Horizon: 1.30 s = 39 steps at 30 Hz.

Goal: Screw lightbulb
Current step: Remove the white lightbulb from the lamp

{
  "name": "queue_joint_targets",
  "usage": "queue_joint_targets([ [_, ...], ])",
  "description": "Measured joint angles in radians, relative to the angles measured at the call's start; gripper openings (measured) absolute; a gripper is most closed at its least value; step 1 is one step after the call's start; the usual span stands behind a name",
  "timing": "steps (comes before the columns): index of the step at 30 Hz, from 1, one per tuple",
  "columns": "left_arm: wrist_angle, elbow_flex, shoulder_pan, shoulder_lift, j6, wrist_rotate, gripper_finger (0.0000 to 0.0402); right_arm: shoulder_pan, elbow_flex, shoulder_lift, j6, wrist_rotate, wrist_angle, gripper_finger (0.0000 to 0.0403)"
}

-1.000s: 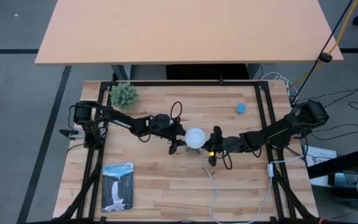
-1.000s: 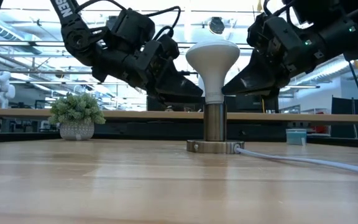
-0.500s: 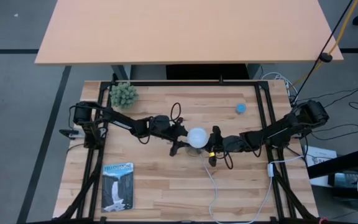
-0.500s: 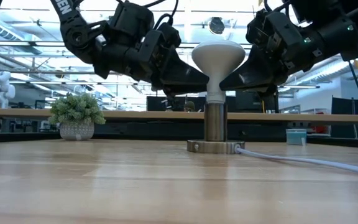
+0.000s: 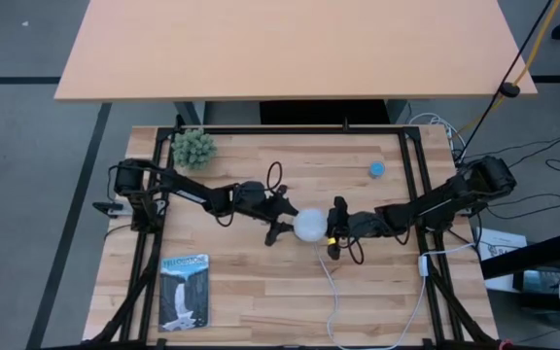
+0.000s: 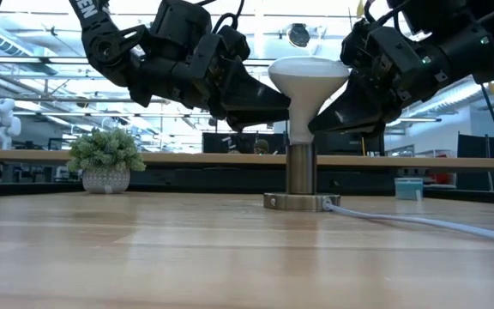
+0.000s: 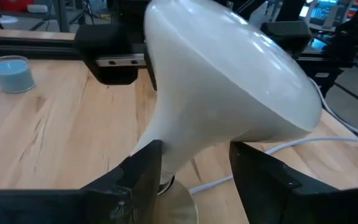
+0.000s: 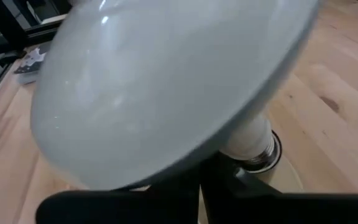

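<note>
bulb [image 6: 309, 79] upright in socket [image 6: 300, 182], table centre. left gripper [image 7: 194, 171] at bulb's 9 o'clock, fingers spread around neck. right gripper [image 5: 335, 229] at 3 o'clock; finger gap unclear.

Little legible. On the left arm's upper link [image 6: 93, 21] in the low view, white capital letters, partly cut off at the frame edge, reading roughly "EN". On the booklet [image 5: 184, 290] lying flat on the bench [image 5: 261, 292] in the high view, a line of print across the top of the cover above a waterfall picture, too small to make out. Nothing readable in either wrist view, and no numbers, brands or signs decipherable in the room behind the bench.
</note>
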Motion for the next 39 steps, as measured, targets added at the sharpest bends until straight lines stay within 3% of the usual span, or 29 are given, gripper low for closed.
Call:
queue_joint_targets([
  [19, 0.063, 0.044, 0.001, 0.000, 0.009, -0.025, 0.0192, -0.018, -0.001, -0.147, -0.032, -0.025, -0.064, 0.0000],
  [28, -0.035, 0.052, 0.073, 0.001, 0.046, -0.076, 0.0192, -0.133, 0.001, -0.239, -0.027, 0.051, -0.274, 0.0000],
  [33, -0.095, 0.052, 0.097, 0.001, 0.054, -0.129, 0.0192, -0.211, 0.001, -0.220, -0.019, -0.042, -0.294, 0.0000],
  [39, -0.139, 0.052, 0.118, 0.001, 0.054, -0.180, 0.0192, -0.285, 0.001, -0.145, -0.026, -0.071, -0.299, 0.0000],
])
